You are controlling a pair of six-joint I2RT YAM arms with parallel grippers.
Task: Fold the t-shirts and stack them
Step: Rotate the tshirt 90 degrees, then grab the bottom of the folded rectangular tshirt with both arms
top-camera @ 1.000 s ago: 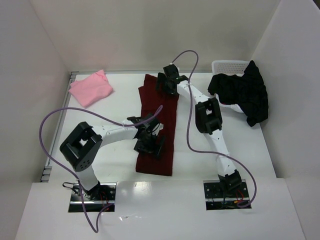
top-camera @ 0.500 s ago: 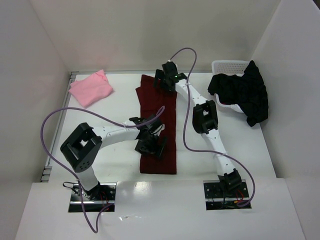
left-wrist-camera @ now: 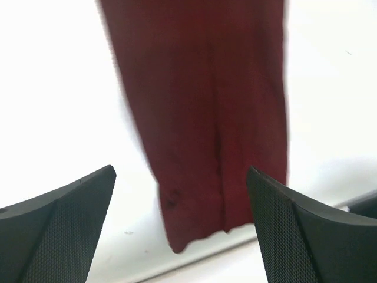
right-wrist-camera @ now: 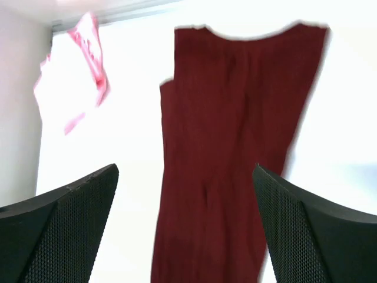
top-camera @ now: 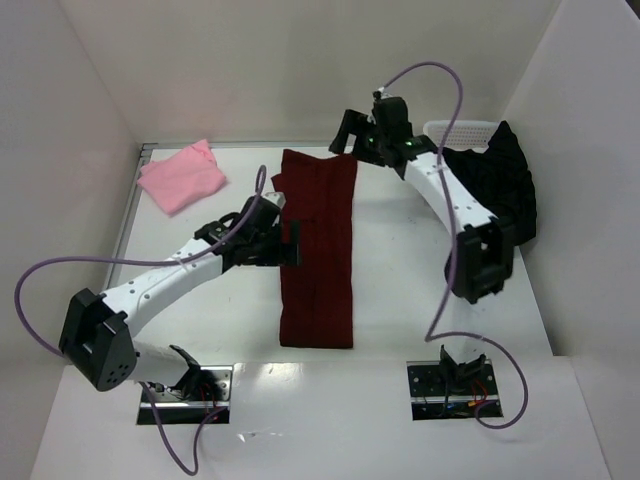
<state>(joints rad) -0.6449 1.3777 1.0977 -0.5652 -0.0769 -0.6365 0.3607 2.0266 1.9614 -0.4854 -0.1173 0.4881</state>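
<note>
- Dark maroon red cloth t-shirt (top-camera: 318, 250): flat on the white table (top-camera: 420, 290), mid-table. Sides are folded in, so it's a long narrow strip running near-to-far, with the near hem close to the table's near edge.
- Left gripper (top-camera: 292, 244): just beside the strip's left edge, approx mid-length. Wrist cam shows the jaws spread wide w/ nothing between them, above the cloth (height off it: can't tell).
- Right gripper (top-camera: 345, 135): at the strip's far end, by the right collar corner. Jaws wide apart, empty, off the cloth.
- Light pink cloth t-shirt (top-camera: 180, 176): far-left corner, compact bundle, well apart from the maroon.
- Black cloth t-shirt (top-camera: 492, 185): far right, draped over the white plastic mesh basket (top-camera: 455, 130), not folded.
- Step, imo: lengthwise folds done on the maroon, crosswise fold pending. No stack yet.
- Next move needs both pincers down on one end's two corners. Pinch all layers, then carry that end over to the other w/o dragging the strip open.
</note>
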